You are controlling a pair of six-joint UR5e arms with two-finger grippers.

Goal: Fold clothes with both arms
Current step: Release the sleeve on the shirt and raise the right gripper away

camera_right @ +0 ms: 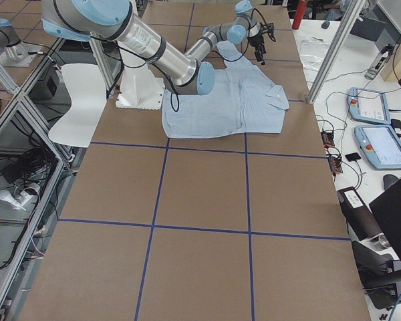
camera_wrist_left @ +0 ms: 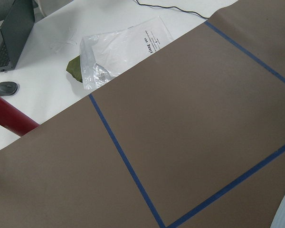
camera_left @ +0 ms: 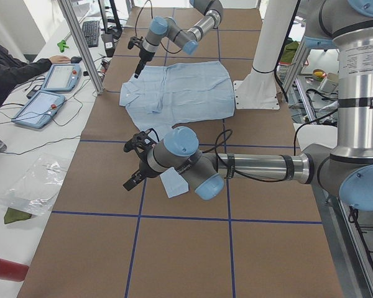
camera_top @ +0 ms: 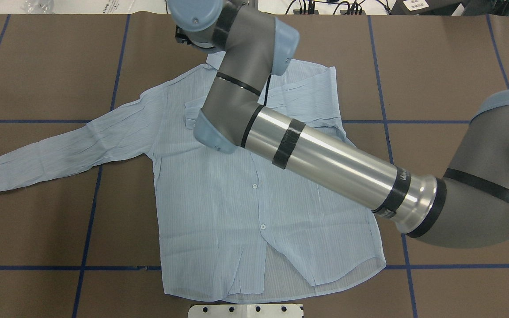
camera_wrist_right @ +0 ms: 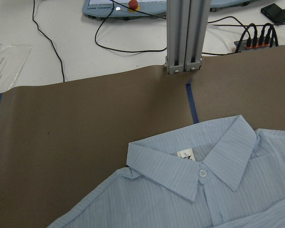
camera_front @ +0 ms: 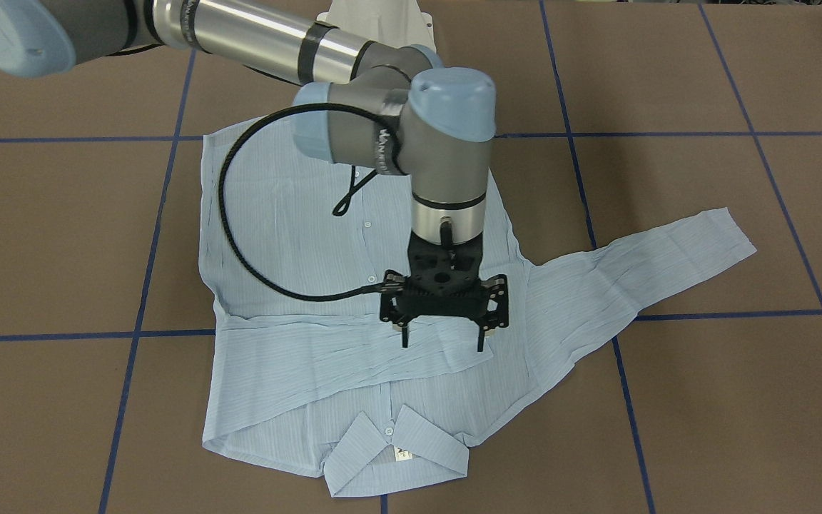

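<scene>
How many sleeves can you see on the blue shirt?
2. The outstretched sleeve lies flat on the table; the folded sleeve lies across the shirt's chest, beneath the right gripper.

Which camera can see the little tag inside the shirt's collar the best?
The right wrist-mounted view: the neck label sits close and large inside the collar. The front-facing view shows only a tiny white speck. Overhead, the right arm hides it. The side views are too far; the left wrist view misses it.

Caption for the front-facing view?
Right tool open above the folded sleeve of the shirt; other sleeve spread flat.
</scene>
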